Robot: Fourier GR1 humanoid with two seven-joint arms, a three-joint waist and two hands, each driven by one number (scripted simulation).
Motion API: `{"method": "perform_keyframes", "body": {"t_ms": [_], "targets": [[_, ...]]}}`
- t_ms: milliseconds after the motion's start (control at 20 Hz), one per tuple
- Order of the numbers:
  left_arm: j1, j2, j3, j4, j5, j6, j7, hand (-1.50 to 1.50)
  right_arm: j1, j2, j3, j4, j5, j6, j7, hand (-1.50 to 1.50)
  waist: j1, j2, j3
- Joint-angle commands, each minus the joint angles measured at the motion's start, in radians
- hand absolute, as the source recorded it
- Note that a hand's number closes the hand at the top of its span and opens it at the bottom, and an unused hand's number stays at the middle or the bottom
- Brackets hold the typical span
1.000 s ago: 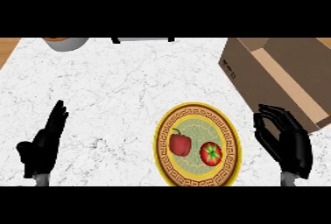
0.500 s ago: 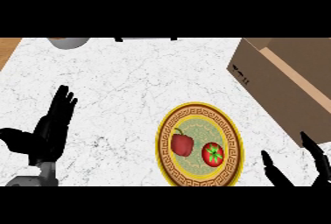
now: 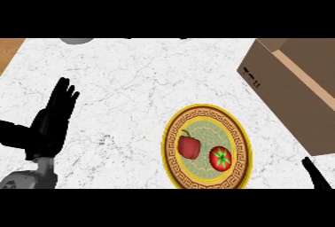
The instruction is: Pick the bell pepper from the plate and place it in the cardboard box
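The dark red bell pepper (image 3: 188,146) lies on the round yellow-rimmed plate (image 3: 206,109) beside a red tomato (image 3: 221,158), near the white marble desk's (image 3: 131,80) front edge, apart from the brown cardboard box (image 3: 294,84) at the right edge. The left robot hand (image 3: 51,122) rests spread flat at the left edge; of the right robot hand (image 3: 315,174), barely in view, I cannot tell

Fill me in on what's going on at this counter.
Nothing is held right now. The bell pepper lies untouched on the plate, beside a tomato. The left hand rests open, fingers up, at the left of the counter. Only a sliver of the right hand shows at the lower right edge, right of the plate and near the cardboard box.
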Motion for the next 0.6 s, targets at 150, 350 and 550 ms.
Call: {"method": "perform_keyframes", "body": {"t_ms": [150,350,550], "targets": [[-0.047,0.003,0.002,-0.003,-0.003,0.007,0.047,0.0,-0.008,-0.037,0.118,-0.329,0.186,0.293,0.452,-1.5,0.015,0.003,0.003],[-0.032,-0.011,-0.02,-0.022,-0.016,0.01,0.054,0.0,-0.187,0.074,0.26,-0.389,0.299,0.416,0.664,-1.5,0.028,0.0,0.005],[-0.036,-0.019,-0.008,-0.006,-0.024,0.013,0.048,0.0,-0.44,0.191,0.317,-0.335,0.366,0.537,0.867,-1.5,0.017,-0.004,0.007]]}}
